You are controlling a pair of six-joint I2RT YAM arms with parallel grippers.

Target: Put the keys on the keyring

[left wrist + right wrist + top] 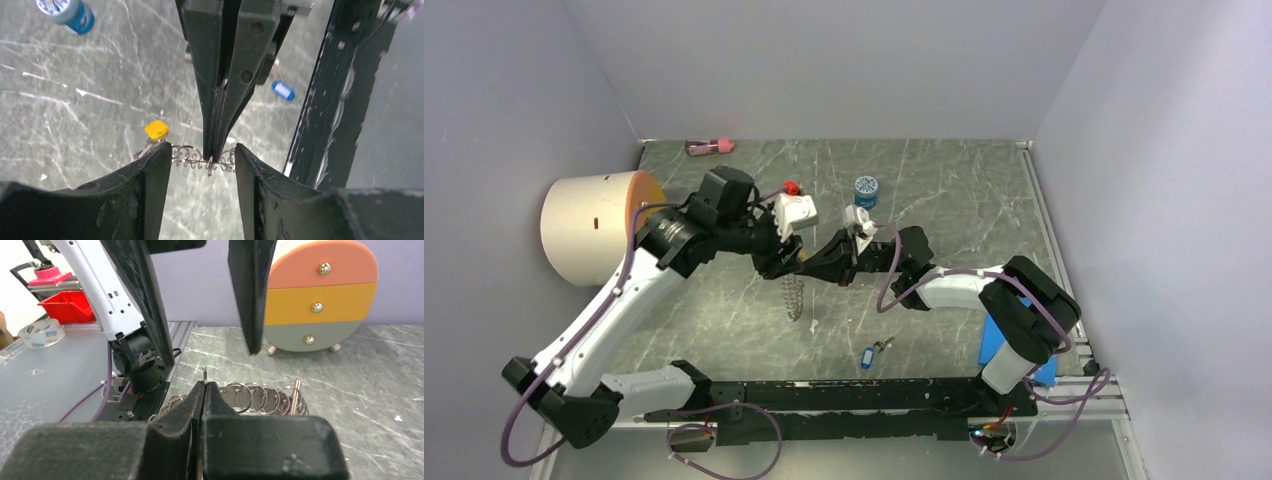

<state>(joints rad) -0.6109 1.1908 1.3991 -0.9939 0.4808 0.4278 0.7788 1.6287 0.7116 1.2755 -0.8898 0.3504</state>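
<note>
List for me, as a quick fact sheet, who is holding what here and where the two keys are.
Right fingers: shut on the keyring
Left fingers: open, one on either side of the keyring
Yellow key: at the keyring's end; cannot tell if threaded on
Blue key: lying on the table, apart from the keyring

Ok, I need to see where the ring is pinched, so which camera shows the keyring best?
The right wrist view: the keyring shows large, separate loops, with the right gripper shut on one. The left wrist view shows a short stretch between the open fingers of the left gripper; the top view only a small hanging coil.
</note>
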